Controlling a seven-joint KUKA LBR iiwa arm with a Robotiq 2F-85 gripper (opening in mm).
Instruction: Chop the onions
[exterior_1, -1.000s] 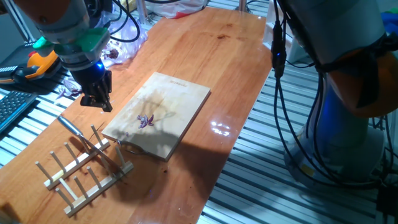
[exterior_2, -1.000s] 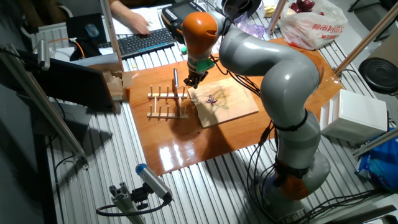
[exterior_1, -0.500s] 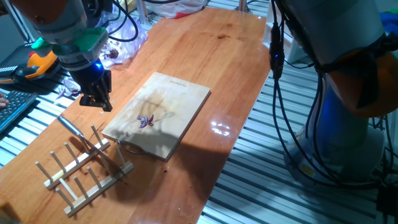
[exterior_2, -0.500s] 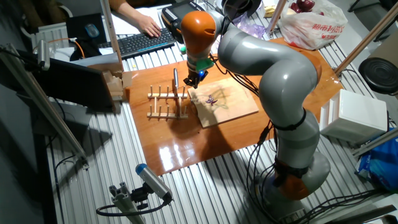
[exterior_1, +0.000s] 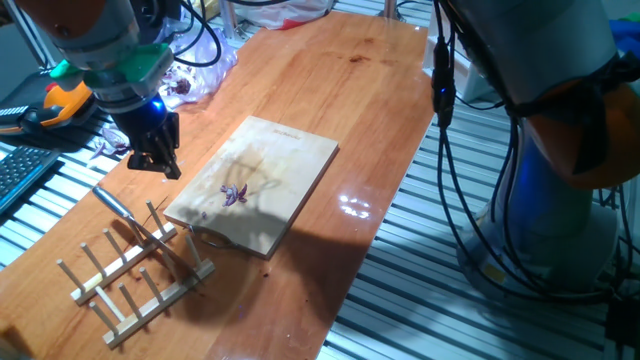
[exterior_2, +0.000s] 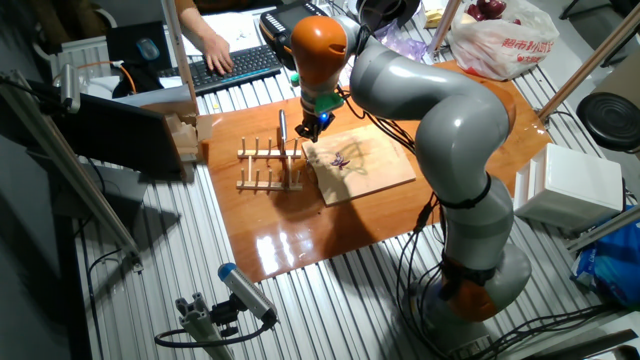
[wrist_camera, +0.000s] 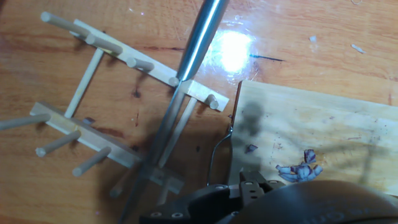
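Hovering above the table (exterior_1: 380, 90), our gripper (exterior_1: 157, 160) sits at about ten o'clock from the wooden board (exterior_1: 280, 165); we cannot tell whether its fingers are apart. The onions (exterior_1: 234, 194) lie on the board, toward its near-left corner, beside the wooden rack (exterior_1: 135, 265).
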